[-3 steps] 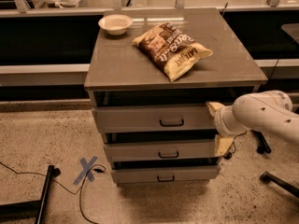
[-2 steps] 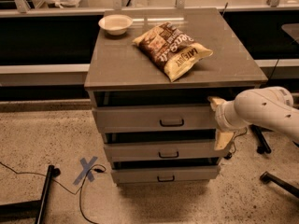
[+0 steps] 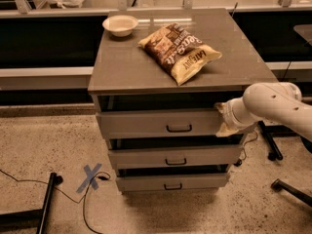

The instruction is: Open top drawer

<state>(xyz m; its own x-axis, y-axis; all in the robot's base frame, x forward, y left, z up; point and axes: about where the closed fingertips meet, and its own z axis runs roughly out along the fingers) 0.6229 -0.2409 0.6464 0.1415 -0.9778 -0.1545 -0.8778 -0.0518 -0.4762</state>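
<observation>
The top drawer (image 3: 146, 123) is the tallest grey front of three in the cabinet, with a small black bar handle (image 3: 179, 128) at its centre. A dark gap shows between its upper edge and the cabinet top. My gripper (image 3: 223, 120) is at the right end of this drawer's front, its fingers astride the top edge and well to the right of the handle. The white arm (image 3: 273, 105) reaches in from the right. The inside of the drawer is hidden.
Two shorter drawers (image 3: 174, 156) (image 3: 171, 181) sit below. On the cabinet top (image 3: 122, 67) lie a chip bag (image 3: 179, 51) and a white bowl (image 3: 120, 24). A blue tape X (image 3: 91, 177) and cables mark the floor at left. Chair legs (image 3: 290, 188) stand at right.
The arm has shifted slightly toward the cabinet, bringing the gripper closer against the right end of the top drawer. The drawers have not visibly moved.
</observation>
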